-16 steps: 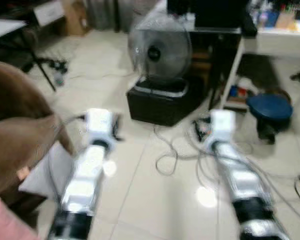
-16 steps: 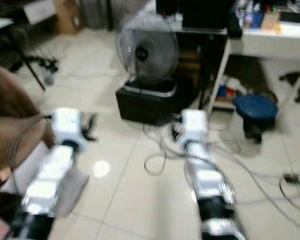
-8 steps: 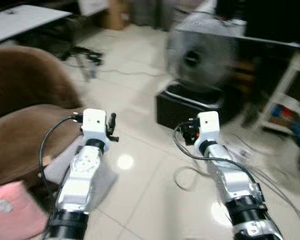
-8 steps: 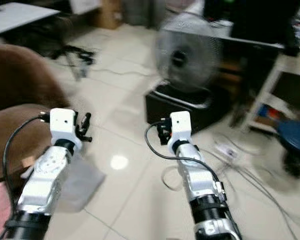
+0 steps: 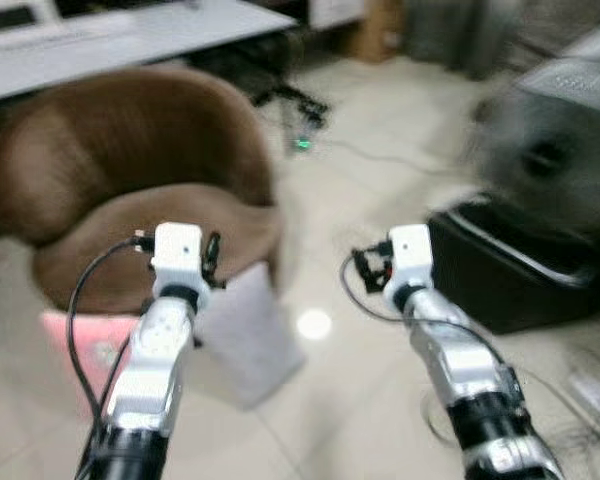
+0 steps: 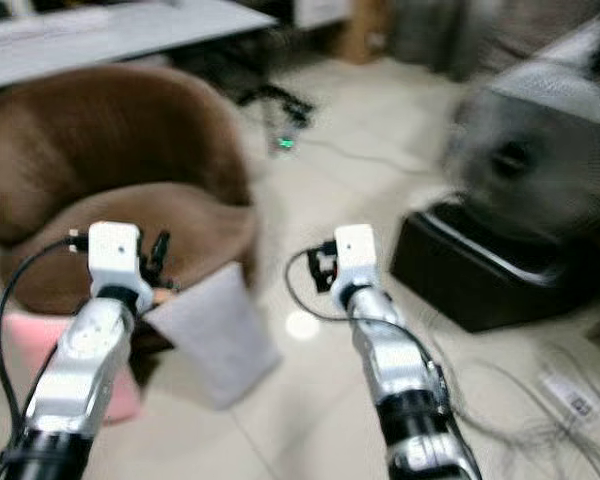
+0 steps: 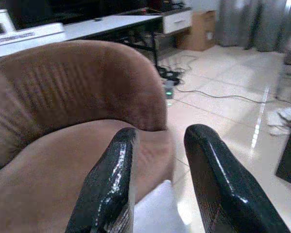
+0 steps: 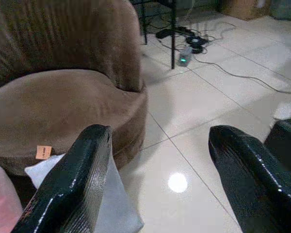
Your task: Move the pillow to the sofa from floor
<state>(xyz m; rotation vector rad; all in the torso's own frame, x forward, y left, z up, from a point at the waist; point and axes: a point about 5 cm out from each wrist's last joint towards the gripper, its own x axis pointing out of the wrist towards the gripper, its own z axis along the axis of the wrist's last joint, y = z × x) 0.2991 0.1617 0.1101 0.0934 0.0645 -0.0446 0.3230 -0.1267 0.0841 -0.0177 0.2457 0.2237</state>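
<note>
Head view: brown velvety sofa (image 5: 130, 200) ahead, pink pillow (image 5: 85, 345) on the tiles at its foot beside a grey cushion (image 5: 245, 335); blurred fan (image 6: 540, 170) right. Wrist views: my left gripper (image 7: 157, 189) narrowly parted, right gripper (image 8: 160, 184) wide.

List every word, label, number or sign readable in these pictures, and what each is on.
Nothing reads as text.
Small orange tag on the brown sofa: too small to tell if it is printed.
Pale label on one finger of the left end effector: print too blurred.
White strip on the floor among the cables: dark marks, unreadable.
</note>
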